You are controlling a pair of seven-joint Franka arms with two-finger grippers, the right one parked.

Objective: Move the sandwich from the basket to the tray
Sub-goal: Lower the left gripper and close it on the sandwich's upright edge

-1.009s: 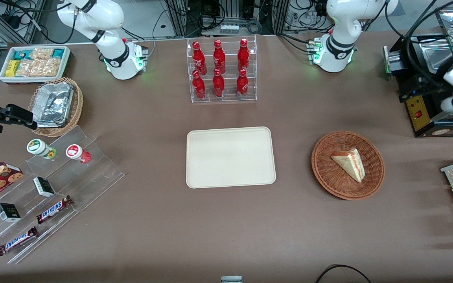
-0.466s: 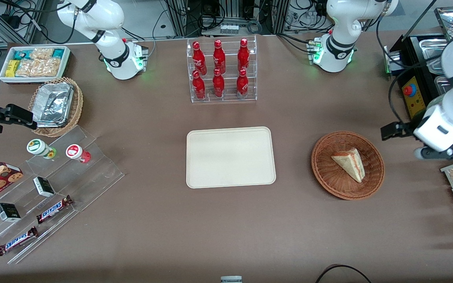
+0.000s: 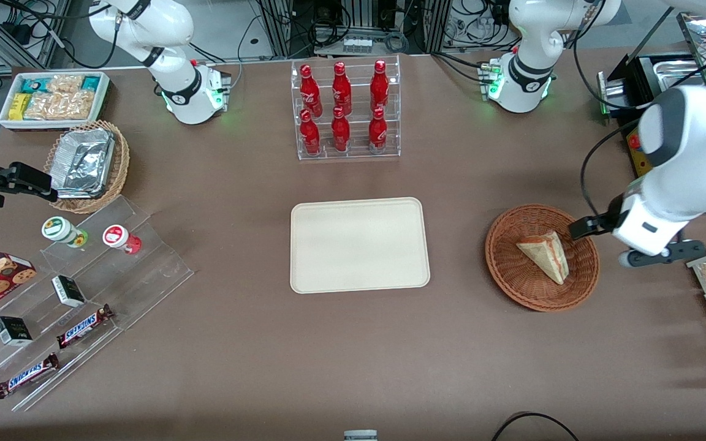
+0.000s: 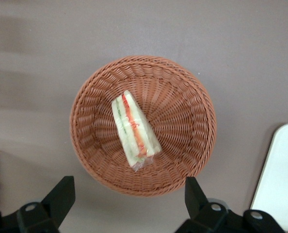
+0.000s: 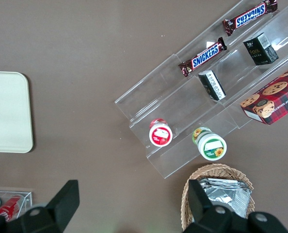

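Two chocolate bars read "SNICKERS" in blue letters on white: one Snickers bar point(image 3: 86, 326) at the lower left of the front view on the clear acrylic step stand point(image 3: 77, 306), a second Snickers bar point(image 3: 26, 375) nearer the front camera. The parked arm's wrist view shows the same word on both. No other lettering is legible.

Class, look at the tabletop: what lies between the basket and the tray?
Nothing: in the front view only bare brown table separates the basket from the tray. The open end effector hangs above the basket.
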